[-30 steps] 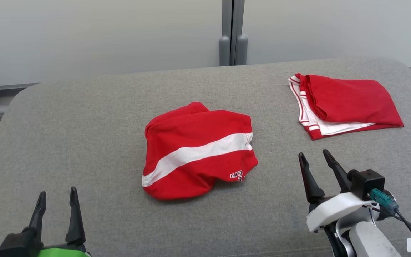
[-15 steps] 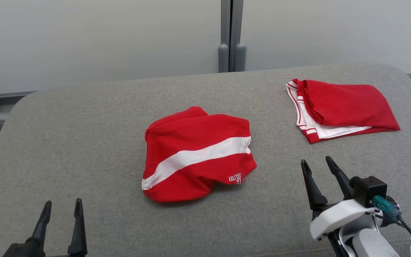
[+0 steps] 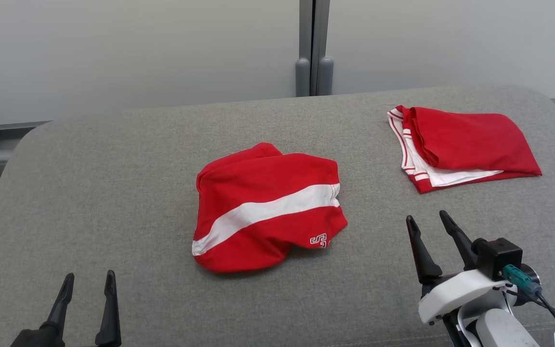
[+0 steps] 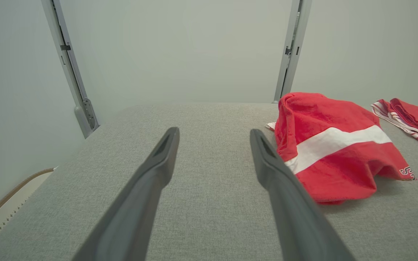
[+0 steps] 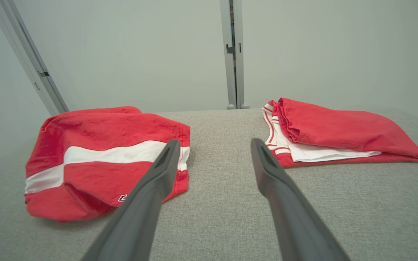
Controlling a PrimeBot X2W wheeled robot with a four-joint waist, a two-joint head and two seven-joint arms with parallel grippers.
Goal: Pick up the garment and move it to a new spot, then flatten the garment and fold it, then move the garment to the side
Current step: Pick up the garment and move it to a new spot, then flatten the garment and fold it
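Note:
A crumpled red garment [image 3: 263, 207] with a white band and a small logo lies in a heap at the middle of the grey padded table [image 3: 113, 168]. It also appears as the red garment [image 4: 332, 145] right of my left fingers and the red garment [image 5: 100, 159] left of my right fingers. My left gripper [image 3: 89, 282] hovers open and empty at the lower left, well short of the heap. My right gripper [image 3: 427, 219] stands open and empty at the lower right, a hand's width from the garment's right edge.
A second red and white piece [image 3: 460, 144] lies folded at the table's far right, also seen as the folded piece [image 5: 336, 130]. A pale wall with a grey vertical post [image 3: 313, 48] rises behind the table. Bare grey surface lies left and in front of the heap.
The head camera has tilted, shifting the whole scene a little lower. My left gripper sits lower in the view than before. The garment has not moved.

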